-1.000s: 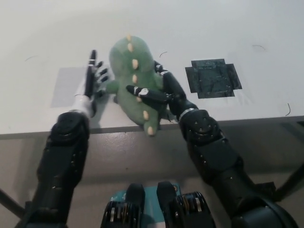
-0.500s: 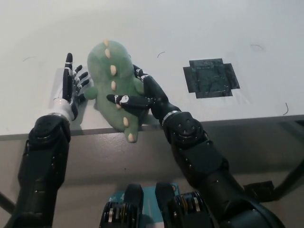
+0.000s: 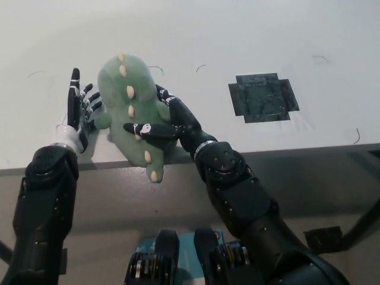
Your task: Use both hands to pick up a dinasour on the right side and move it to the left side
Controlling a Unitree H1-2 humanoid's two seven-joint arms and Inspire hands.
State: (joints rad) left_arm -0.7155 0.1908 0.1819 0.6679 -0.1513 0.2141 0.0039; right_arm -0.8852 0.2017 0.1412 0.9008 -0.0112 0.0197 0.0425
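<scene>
A green plush dinosaur [image 3: 127, 110] with cream spikes down its back is upright over the white table [image 3: 237, 35], near the front edge; its tail hangs past that edge. My left hand [image 3: 78, 110] stands flat, fingers straight up, against the toy's left side, touching its small arm. My right hand [image 3: 169, 122] presses on the other side, with one finger lying across the toy's back. The toy is held between the two hands.
A black taped square [image 3: 263, 97] lies on the table to the right of the toy. The table's front edge [image 3: 297, 151] runs across just below the hands. A few thin dark marks dot the white surface.
Both hands have carried the dinosaur to the left along the front edge, away from the black square. The grip looks the same.
</scene>
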